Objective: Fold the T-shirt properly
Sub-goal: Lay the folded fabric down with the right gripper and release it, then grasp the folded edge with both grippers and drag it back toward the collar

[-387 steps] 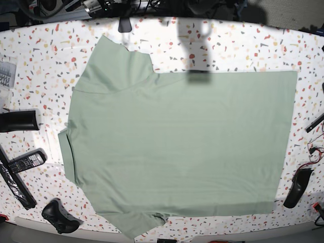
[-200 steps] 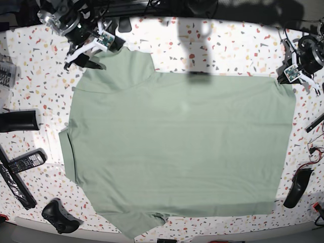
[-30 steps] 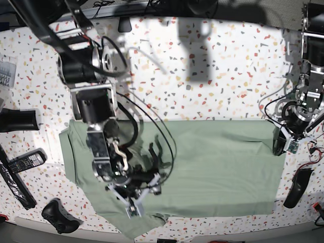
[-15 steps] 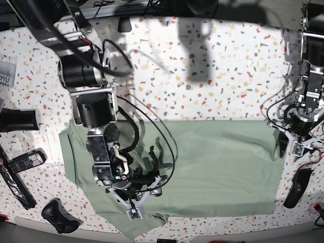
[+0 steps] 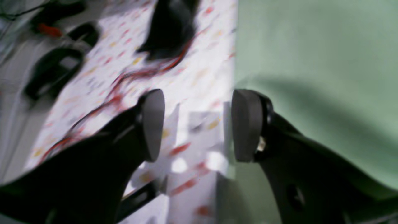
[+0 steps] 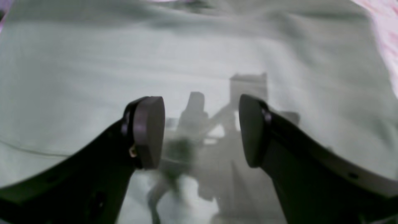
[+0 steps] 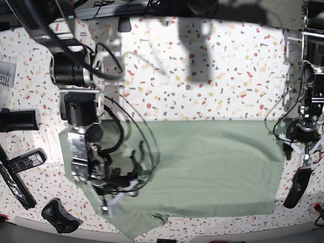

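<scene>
left wrist view: the left tool (image 5: pixel 197 124) is open, its two dark pads set well apart with nothing between them. the left pad (image 5: pixel 153 123) hangs over the white speckled tabletop (image 5: pixel 199 77). the right pad (image 5: pixel 247 124) sits right at the straight edge of the pale green t-shirt (image 5: pixel 317 62), which fills the right side of the picture. blurred red wires (image 5: pixel 130 77) and black objects (image 5: pixel 169 28) lie on the tabletop beyond.

right wrist view: the right tool (image 6: pixel 201 130) is also open wide and holds nothing. both pads hover over the t-shirt (image 6: pixel 155 62), which fills nearly the whole picture with soft creases. the tool's shadow falls on the cloth between the pads. a sliver of tabletop (image 6: pixel 385 28) shows at the top right corner.

base view: the t-shirt (image 7: pixel 202 162) lies on the tabletop (image 7: pixel 202 76) as a wide green band, its long upper edge straight, with a loose flap at the bottom left. the right tool (image 7: pixel 109 206) points down over the shirt's lower left part, its arm and black cables reaching across the cloth. the left tool (image 7: pixel 305 156) hangs at the shirt's right edge. a remote control (image 7: pixel 23 163), a game controller (image 7: pixel 59 216) and a dark cylinder (image 7: pixel 19 120) lie on the tabletop at far left.
</scene>
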